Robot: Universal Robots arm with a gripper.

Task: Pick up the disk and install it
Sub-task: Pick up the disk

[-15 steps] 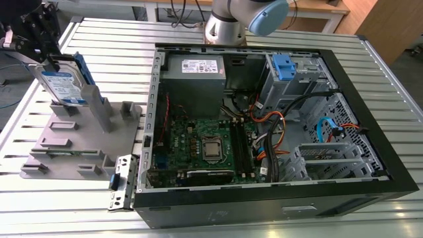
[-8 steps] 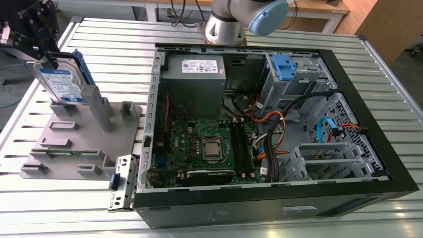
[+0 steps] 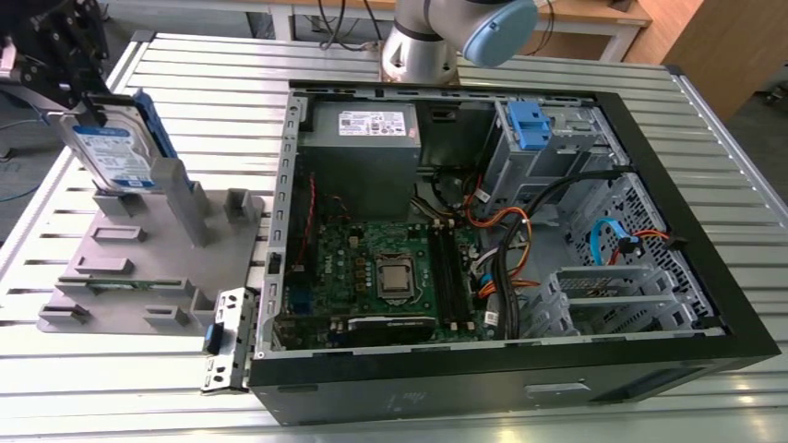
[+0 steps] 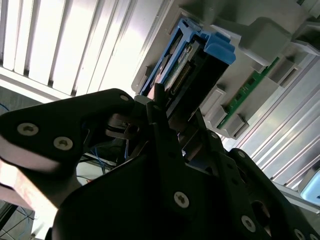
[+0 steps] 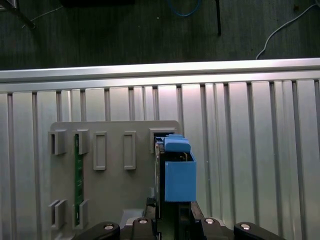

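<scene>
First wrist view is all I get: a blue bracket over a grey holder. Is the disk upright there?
Observer: Yes; in the exterior view the disk stands on edge in the grey holder, label showing.
Operator: Where's the gripper?
Observer: The gripper is at the disk's top edge.
Operator: And the case?
Observer: The open computer case lies at the exterior view's right, beside the grey holder.

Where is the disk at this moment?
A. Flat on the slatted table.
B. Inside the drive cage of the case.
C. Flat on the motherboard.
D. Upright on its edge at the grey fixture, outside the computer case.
D: in the exterior view the disk stands upright at the grey fixture, to the exterior view's left of the open computer case.
</scene>
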